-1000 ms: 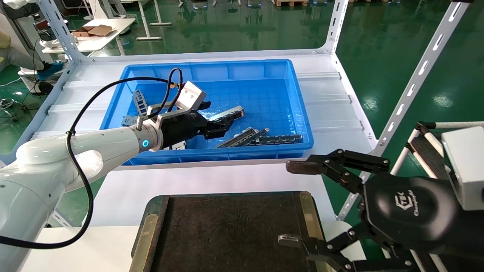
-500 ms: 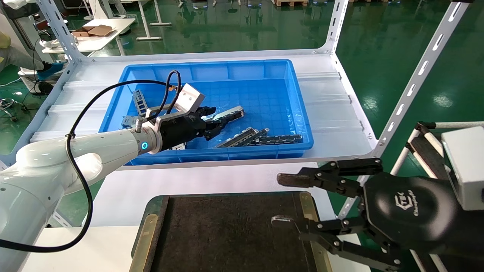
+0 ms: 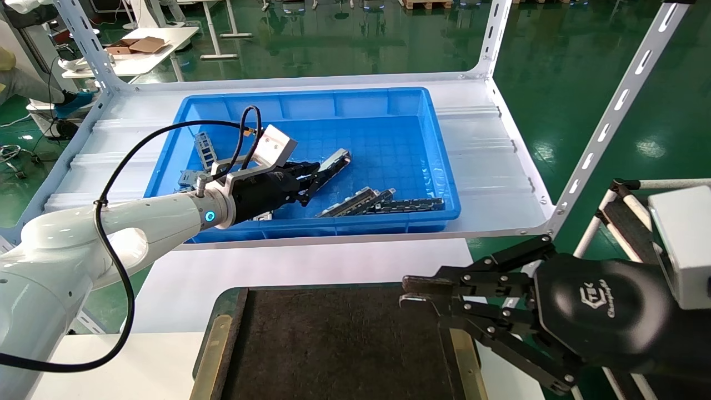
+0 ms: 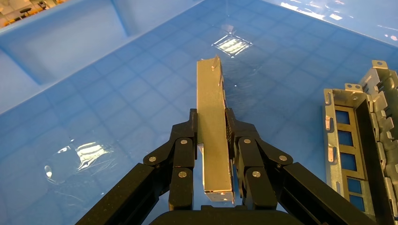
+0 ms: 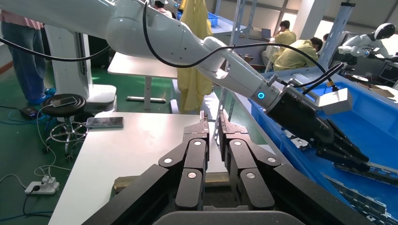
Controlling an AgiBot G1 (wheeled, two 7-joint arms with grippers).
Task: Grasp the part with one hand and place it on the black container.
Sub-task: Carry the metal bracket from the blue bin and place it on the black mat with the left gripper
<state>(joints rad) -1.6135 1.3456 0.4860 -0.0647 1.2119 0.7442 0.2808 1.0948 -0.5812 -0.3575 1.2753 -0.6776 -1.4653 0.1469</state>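
In the head view my left gripper (image 3: pixel 310 176) reaches into the blue bin and is shut on the part (image 3: pixel 335 163), a slim silver-grey metal bar that sticks out past the fingertips and slants upward. The left wrist view shows the part (image 4: pixel 213 112) clamped between both pads of the left gripper (image 4: pixel 212 129), above the bin floor. The black container (image 3: pixel 333 344), a flat dark felt tray with brass-coloured strips, lies at the near edge of the table. My right gripper (image 3: pixel 414 293) hovers over the tray's far right corner, shut with nothing in it (image 5: pixel 212 125).
The blue bin (image 3: pixel 441 166) stands on the white shelf beyond the tray and holds several other metal parts (image 3: pixel 383 203), one beside the gripper (image 4: pixel 349 145). Slotted shelf posts (image 3: pixel 605 128) rise at the right and far corners.
The left gripper has closed on the part and raised it, so the bar now slants upward. The right gripper's fingers went from wide open to shut.
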